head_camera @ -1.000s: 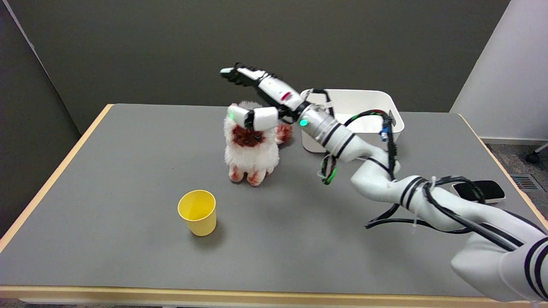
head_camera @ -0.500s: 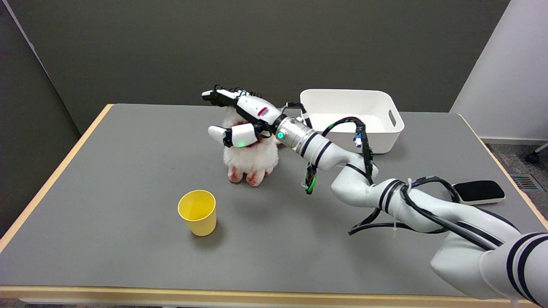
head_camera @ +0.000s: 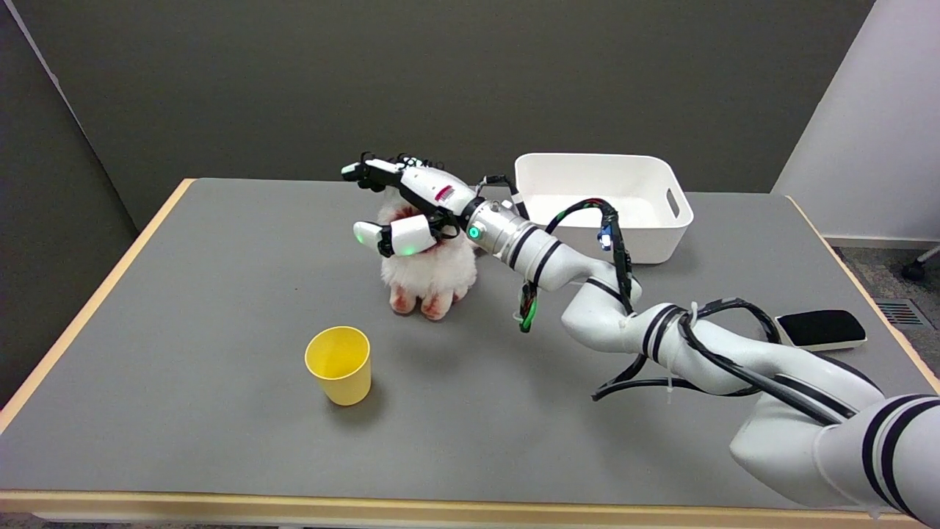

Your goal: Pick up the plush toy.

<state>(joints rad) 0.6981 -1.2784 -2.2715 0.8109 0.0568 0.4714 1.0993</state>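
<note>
The plush toy (head_camera: 429, 270), white and fluffy with reddish-brown face and paws, sits upright on the grey worktop (head_camera: 220, 308) a little left of centre and towards the far side. The right hand (head_camera: 407, 206) is spread around the toy's head, holding nothing: its fingers (head_camera: 371, 170) stretch out to the left above and behind the head, while the thumb (head_camera: 389, 236), tipped with a green light, lies across the front of the face. From this angle it is not clear whether any part of the hand touches the fur. The white arm (head_camera: 624, 323) runs back from the hand to the lower right of the picture, with black cables looped along it and a green light at the wrist. A yellow cup (head_camera: 339, 365) stands upright, nearer than the toy and slightly to its left, well apart from it. A white bin (head_camera: 661, 220) sits at the far side, to the right of the toy. A black pad with a white rim (head_camera: 821, 330) lies near the right edge of the worktop.
</note>
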